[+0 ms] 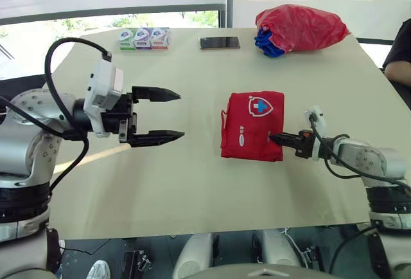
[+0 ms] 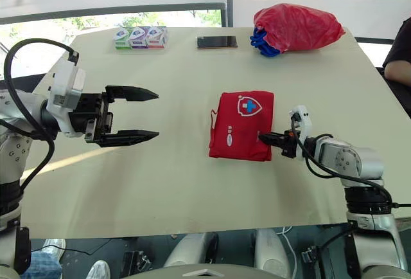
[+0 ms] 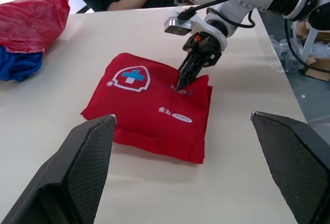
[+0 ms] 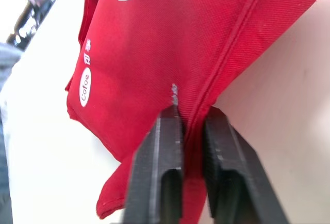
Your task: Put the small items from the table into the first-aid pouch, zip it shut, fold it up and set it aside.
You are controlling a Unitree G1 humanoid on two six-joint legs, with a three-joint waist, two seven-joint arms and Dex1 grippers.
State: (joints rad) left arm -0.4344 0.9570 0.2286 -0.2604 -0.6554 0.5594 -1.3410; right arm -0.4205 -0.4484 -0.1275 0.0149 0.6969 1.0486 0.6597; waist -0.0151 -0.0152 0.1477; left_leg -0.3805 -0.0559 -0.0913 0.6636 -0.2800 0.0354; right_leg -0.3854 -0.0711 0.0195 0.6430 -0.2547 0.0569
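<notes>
The right gripper is at the near right edge of the first-aid pouch, with its two fingers pinched together on a seam of the red fabric, as the right wrist view confirms. The first-aid pouch lies flat on the table, badge side up, as a compact rectangle. No open zip mouth is visible, so zipping and folding appear complete, and setting it aside is judged to be the outstanding step. Its contents are hidden; only a slight fullness suggests it is loaded. To the left of the pouch, well apart from it, the left gripper hovers above the table with its fingers spread wide, holding nothing and aimed toward the pouch. Beyond the pouch to the far left, three small boxes stand in a row near the table's far edge. If they count among the items, packing is incomplete. Directly beyond the pouch lies a dark flat device. Beyond and right of the pouch sits a red plastic bag with blue material showing at its mouth. A person sits farther right.
</notes>
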